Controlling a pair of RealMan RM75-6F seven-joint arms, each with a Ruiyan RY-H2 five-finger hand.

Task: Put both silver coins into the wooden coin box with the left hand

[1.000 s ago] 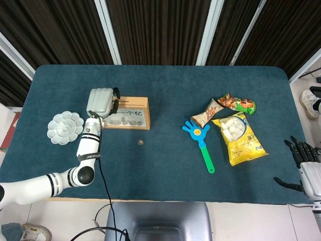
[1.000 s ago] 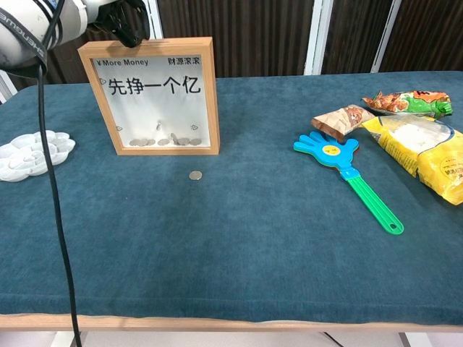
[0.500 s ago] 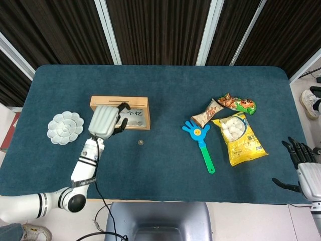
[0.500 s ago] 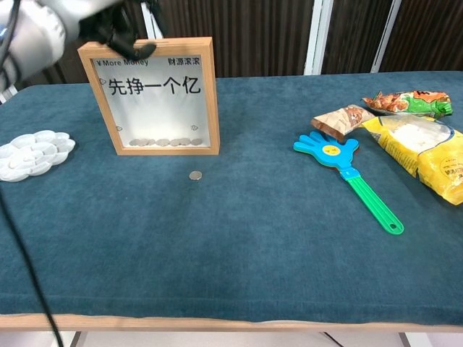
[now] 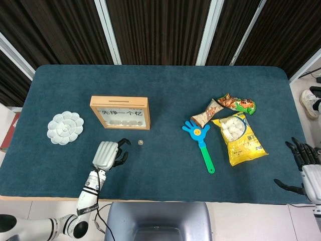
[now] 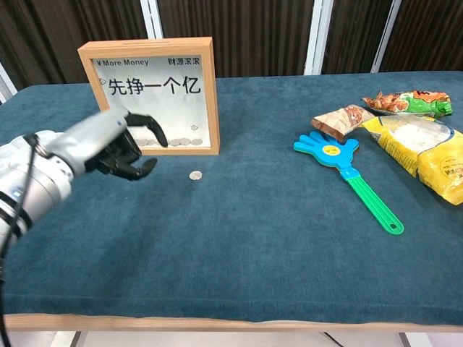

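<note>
The wooden coin box (image 5: 120,111) (image 6: 152,94) stands upright left of the table's centre, with several coins lying at the bottom behind its glass. One silver coin (image 5: 141,142) (image 6: 194,175) lies on the blue cloth just in front of the box's right corner. My left hand (image 5: 109,153) (image 6: 116,144) hovers low to the left of that coin, apart from it. Its fingers are curved with a gap between thumb and forefinger, and it holds nothing. My right hand (image 5: 306,160) hovers at the table's near right edge with fingers spread and empty.
A white flower-shaped palette (image 5: 65,127) sits left of the box. A blue hand-shaped clapper (image 5: 200,135) (image 6: 346,166), a yellow snack bag (image 5: 239,138) and two smaller packets (image 5: 225,106) lie on the right half.
My left hand has come away from the top of the coin box, toward the near side and down, ending beside the loose coin. The right hand has barely moved.
</note>
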